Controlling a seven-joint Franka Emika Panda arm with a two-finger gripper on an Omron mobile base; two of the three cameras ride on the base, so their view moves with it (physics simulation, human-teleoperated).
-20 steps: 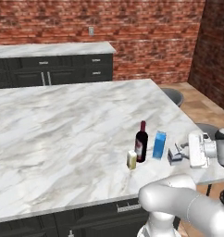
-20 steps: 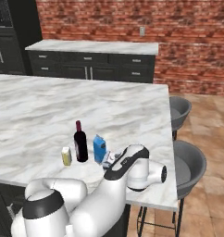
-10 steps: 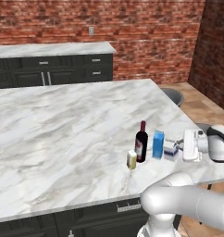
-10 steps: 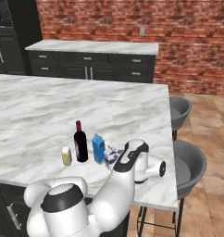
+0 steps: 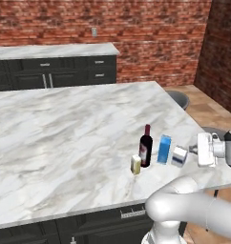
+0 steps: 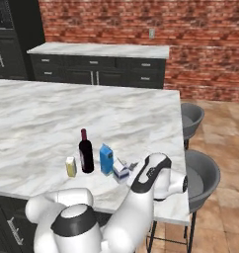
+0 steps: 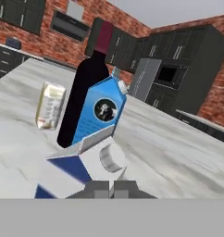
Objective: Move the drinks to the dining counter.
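Gripper (image 5: pixel 193 151) at right-centre of left base view, beside the white-grey can (image 5: pixel 179 156), low over the marble dining counter (image 5: pixel 65 138) just beside blue carton (image 5: pixel 164 148) and wine bottle (image 5: pixel 145 146); risk: sideways drift nudges carton into bottle and pale-yellow jar (image 5: pixel 135 164), toppling them.

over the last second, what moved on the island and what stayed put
The gripper drew back to the right, away from the white-grey can, which now lies tipped on the dining counter beside the blue carton. Whether the jaws are open is unclear. Wine bottle, carton and pale-yellow jar stayed put.
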